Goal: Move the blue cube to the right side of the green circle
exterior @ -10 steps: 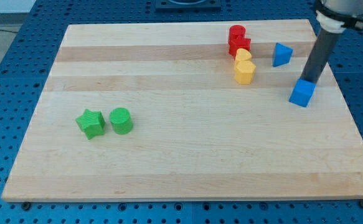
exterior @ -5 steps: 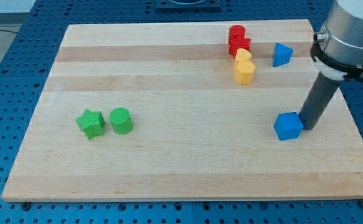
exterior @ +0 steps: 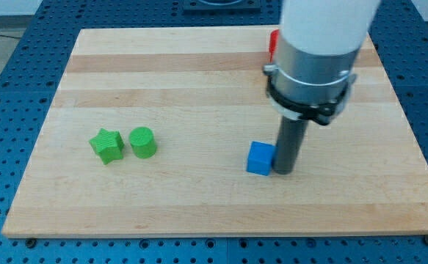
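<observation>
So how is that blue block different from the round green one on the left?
The blue cube is blue and boxy with flat sides; the green circle is green and round like a short drum. The blue cube has my tip right against its side toward the view's right; nothing touches the green circle, though a green star sits close on its left. Both look similar in size and rest on the wooden board.

The arm's body (exterior: 313,51) runs off the view's top and covers most of the board's (exterior: 199,205) upper right, leaving only a sliver of a red block (exterior: 273,44) showing at its left edge, shape unclear
</observation>
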Controlling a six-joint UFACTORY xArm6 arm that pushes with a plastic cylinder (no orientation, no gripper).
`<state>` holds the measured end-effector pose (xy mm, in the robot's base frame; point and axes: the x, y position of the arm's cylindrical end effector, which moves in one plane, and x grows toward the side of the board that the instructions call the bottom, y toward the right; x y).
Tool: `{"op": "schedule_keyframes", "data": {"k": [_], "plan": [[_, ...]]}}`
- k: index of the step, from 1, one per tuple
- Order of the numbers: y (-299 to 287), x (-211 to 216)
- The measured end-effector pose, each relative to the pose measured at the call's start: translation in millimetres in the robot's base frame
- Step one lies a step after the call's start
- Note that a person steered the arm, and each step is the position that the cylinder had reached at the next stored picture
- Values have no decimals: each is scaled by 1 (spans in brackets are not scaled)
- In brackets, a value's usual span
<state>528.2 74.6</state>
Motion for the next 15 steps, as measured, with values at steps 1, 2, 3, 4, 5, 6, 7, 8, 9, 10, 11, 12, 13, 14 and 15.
{"op": "schedule_keyframes", "data": {"k": [1,2,3,4,5,6,7,8,9,10,11,12,13,14,15], "plan": [[-33,-25],[-65,-33],[-73,-14],[-62,13],[-74,9],[-91,-11],[-106,-13],[-109,-13],[-109,-15],[-108,-25],[-107,-33],[-107,-37],[-106,-40],[-106,-42],[-107,-45]]}}
